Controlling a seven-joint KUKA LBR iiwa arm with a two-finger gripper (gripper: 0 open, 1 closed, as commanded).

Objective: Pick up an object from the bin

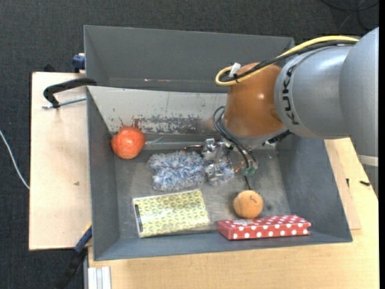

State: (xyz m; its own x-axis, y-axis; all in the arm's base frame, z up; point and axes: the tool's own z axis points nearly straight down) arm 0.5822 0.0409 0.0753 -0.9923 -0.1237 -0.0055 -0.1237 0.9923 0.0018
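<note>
My gripper (215, 155) hangs below the orange wrist cover in the middle of the bin, down at the right end of a crumpled blue-and-white bundle (175, 170). It touches or sits just above that bundle's right edge. A small orange ball (248, 203) lies a little in front and to the right of the gripper.
A larger orange-red ball (127, 143) rests against the back left wall. Along the front wall lie a flat yellow-green patterned packet (171, 213) and a red box with white dots (264, 227). The arm covers the bin's right back part.
</note>
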